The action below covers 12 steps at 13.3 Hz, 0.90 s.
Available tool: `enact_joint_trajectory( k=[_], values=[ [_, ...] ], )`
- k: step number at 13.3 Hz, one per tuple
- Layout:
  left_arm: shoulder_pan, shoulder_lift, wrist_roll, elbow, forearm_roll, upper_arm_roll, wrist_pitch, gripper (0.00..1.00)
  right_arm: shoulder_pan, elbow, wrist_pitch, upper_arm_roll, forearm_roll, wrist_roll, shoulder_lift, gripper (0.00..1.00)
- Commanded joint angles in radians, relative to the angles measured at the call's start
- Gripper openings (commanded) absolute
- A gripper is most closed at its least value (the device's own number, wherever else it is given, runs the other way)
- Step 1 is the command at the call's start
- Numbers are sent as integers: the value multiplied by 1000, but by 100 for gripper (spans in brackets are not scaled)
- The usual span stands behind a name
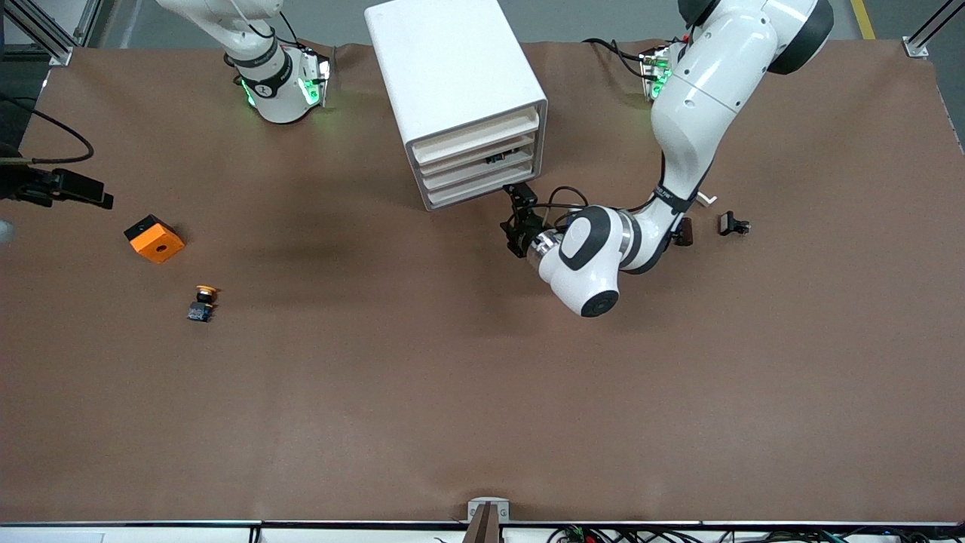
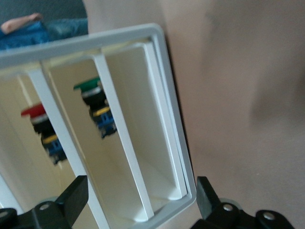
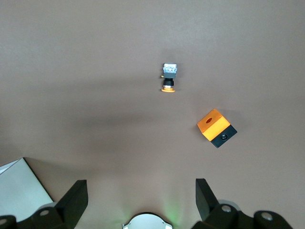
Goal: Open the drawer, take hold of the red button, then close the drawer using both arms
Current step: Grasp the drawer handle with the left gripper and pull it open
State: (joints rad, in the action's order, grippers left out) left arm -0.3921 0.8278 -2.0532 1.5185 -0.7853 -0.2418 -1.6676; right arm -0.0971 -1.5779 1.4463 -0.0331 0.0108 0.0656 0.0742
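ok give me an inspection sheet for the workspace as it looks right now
surface: brown table cover, bare over most of its area
job's things: white drawer cabinet toward the arms' bases; red-capped button inside one compartment, green-capped button in the next one
clutter: orange block and yellow-capped button toward the right arm's end; small black part toward the left arm's end
grippers: left gripper open, at the cabinet's front; right gripper open, up over the table, arm moving
cables: black cable looped at the left wrist
surroundings: grey floor and metal frame posts past the table's edge
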Motion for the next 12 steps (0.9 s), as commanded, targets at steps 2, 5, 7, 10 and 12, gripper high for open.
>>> enact_joint_trajectory(
  k=[2,5,7,10,12],
  values=[
    [-17,19,-59,-35,-112,2,12,93,-21,32,-7,7,-18,3,44,100],
    [-42,28,-79,-34,-158,2,43,78,-24,32,-15,7,-3,-16,45,100],
    [-62,36,-99,-34,-158,1,86,77,-23,29,-14,7,1,-20,47,100],
    [-79,48,-99,-34,-179,1,153,77,-18,30,-18,9,3,-27,47,100],
    [-96,48,-105,-31,-187,1,164,71,-23,30,-15,9,0,-24,47,100]
  ],
)
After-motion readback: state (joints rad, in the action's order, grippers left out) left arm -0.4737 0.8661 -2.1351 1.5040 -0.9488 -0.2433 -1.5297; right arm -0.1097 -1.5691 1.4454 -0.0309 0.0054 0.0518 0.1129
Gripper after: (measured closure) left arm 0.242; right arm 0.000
